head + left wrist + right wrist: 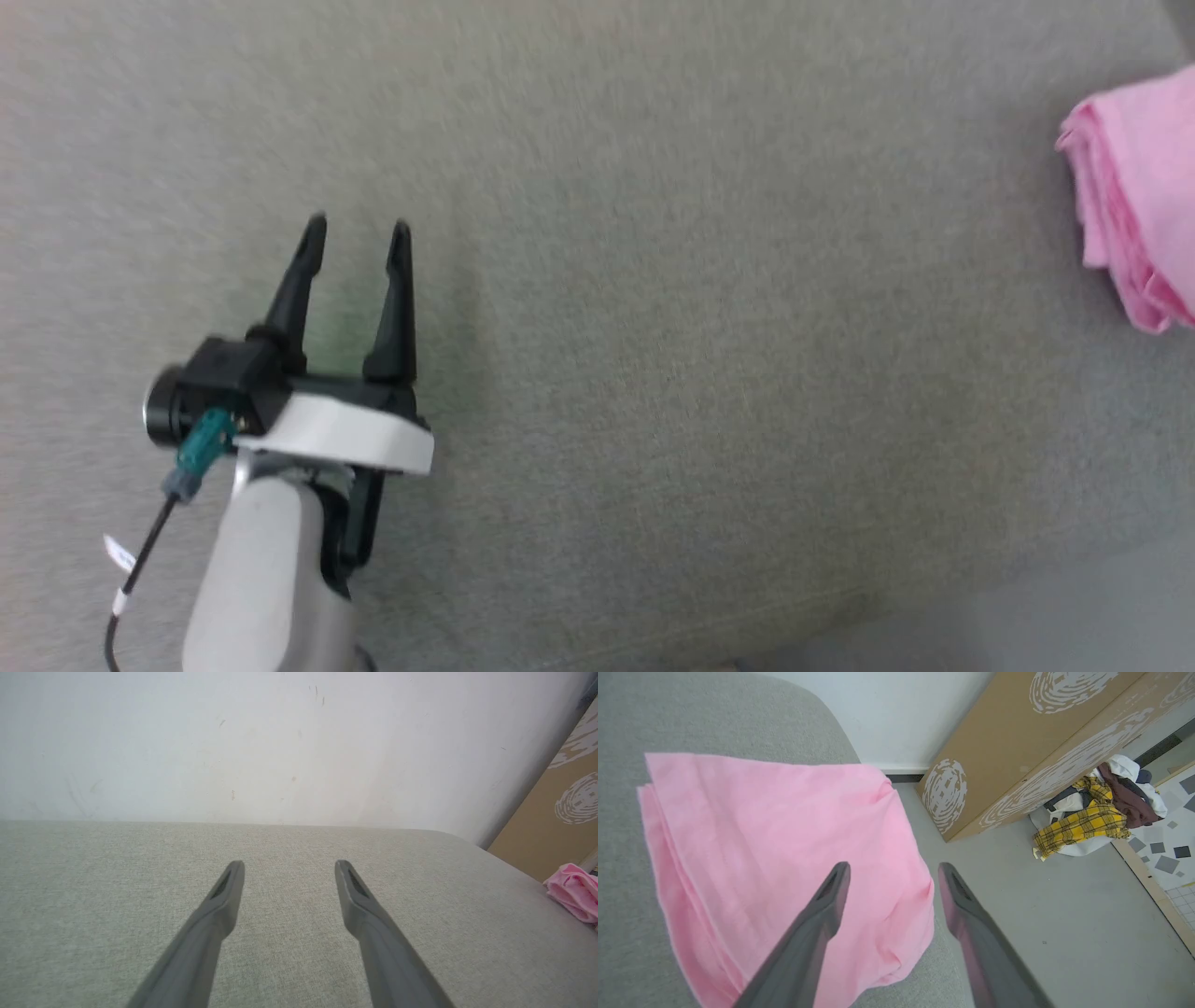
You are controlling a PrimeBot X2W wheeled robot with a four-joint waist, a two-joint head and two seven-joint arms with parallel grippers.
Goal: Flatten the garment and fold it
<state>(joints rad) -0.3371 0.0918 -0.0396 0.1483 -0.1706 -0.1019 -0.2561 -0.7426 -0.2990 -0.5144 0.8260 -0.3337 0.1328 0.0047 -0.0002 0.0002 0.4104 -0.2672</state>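
Note:
The light pink garment (775, 858) lies folded in several layers near the rounded corner of the grey cushion (714, 718). In the head view the garment (1134, 196) sits at the far right edge, and in the left wrist view the garment (574, 892) is a small pink heap at the right. My right gripper (893, 868) hovers over the garment's near edge, open, with nothing between its fingers. My left gripper (359, 229) stands open over bare cushion, far to the left of the garment, its fingers (224, 896) spread wide.
A white wall (280, 742) rises behind the cushion. Off the cushion's right side a brown cardboard box (1017, 742) with white swirls stands on the grey floor (1064, 914). A pile of clothes (1097, 812), one yellow plaid, lies beside it.

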